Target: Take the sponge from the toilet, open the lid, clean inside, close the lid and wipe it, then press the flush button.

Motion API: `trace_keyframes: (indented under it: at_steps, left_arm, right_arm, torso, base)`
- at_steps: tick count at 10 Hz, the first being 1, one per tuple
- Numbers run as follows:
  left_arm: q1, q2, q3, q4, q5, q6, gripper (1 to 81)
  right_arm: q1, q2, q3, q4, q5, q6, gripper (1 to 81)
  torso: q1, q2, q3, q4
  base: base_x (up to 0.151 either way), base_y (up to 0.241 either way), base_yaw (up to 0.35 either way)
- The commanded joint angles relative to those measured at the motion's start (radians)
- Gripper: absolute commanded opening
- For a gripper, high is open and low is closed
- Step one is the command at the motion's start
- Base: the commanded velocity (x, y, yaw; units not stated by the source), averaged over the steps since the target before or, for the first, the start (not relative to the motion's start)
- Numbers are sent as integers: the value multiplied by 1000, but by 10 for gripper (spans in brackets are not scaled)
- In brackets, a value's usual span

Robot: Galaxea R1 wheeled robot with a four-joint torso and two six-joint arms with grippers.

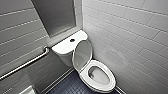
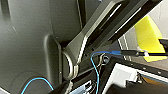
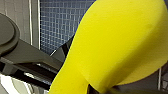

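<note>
Head view: steel grab bar (image 1: 25,65) on the grey tiled wall. Next, the toilet (image 1: 110,85) on dark floor, the flush button (image 1: 72,40) in the middle of its tank top. The lid (image 1: 82,55) stands raised against the tank; seat down, bowl open. White tiled wall (image 1: 135,37) beyond.

Left gripper: cannot tell how it stands. Right gripper (image 3: 105,89): closed on 1 item, the sponge (image 3: 120,42), bright yellow, up close to the wrist camera over blue mosaic floor (image 3: 57,22).
</note>
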Motion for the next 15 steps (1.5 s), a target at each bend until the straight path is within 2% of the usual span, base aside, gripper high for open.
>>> trace_keyframes:
  at_steps: [1,2,3,5,8,9,10,12,14,15]
  left_arm:
    - [6,-4,-21,10,22,2,811]
    - [10,0,-38,8,18,2,811]
    - [12,6,-44,8,18,2,811]
    - [16,34,-68,7,18,2,811]
    - [21,52,-84,1,16,2,811]
    - [21,52,-84,0,18,2,811]
    - [21,57,-84,-1,21,3,811]
    - [21,71,-104,0,18,3,811]
    - [21,97,-142,11,16,3,811]
    - [21,132,-205,8,15,3,811]
  right_arm:
    - [31,-108,87,-31,-36,2,10]
    - [69,-140,125,-26,-38,2,10]
    - [109,-175,174,-25,-41,2,10]
    - [200,-272,295,-26,-63,2,10]
    - [284,-341,369,-23,-82,2,10]
    - [306,-353,378,-22,-93,3,10]
    - [338,-365,389,-8,-110,2,10]
    - [380,-372,354,32,-182,3,10]
    - [375,-385,323,40,-240,8,10]
    - [373,-402,328,40,-296,76,10]
  torso:
    - [0,-1,0,0]
    - [0,-1,0,0]
    - [65,-102,0,0]
    - [83,-130,0,0]
    - [148,-236,-77,0]
    - [105,-172,-78,0]
    - [116,-192,-43,0]
    - [125,-206,-52,0]
    - [125,-204,-52,0]
    - [125,-204,-52,0]
  base:
    - [0,0,0]
    - [0,0,0]
    - [0,0,0]
    - [0,0,0]
    - [0,0,0]
    - [0,0,0]
    - [0,0,0]
    - [0,0,0]
    - [0,0,0]
    - [0,0,0]
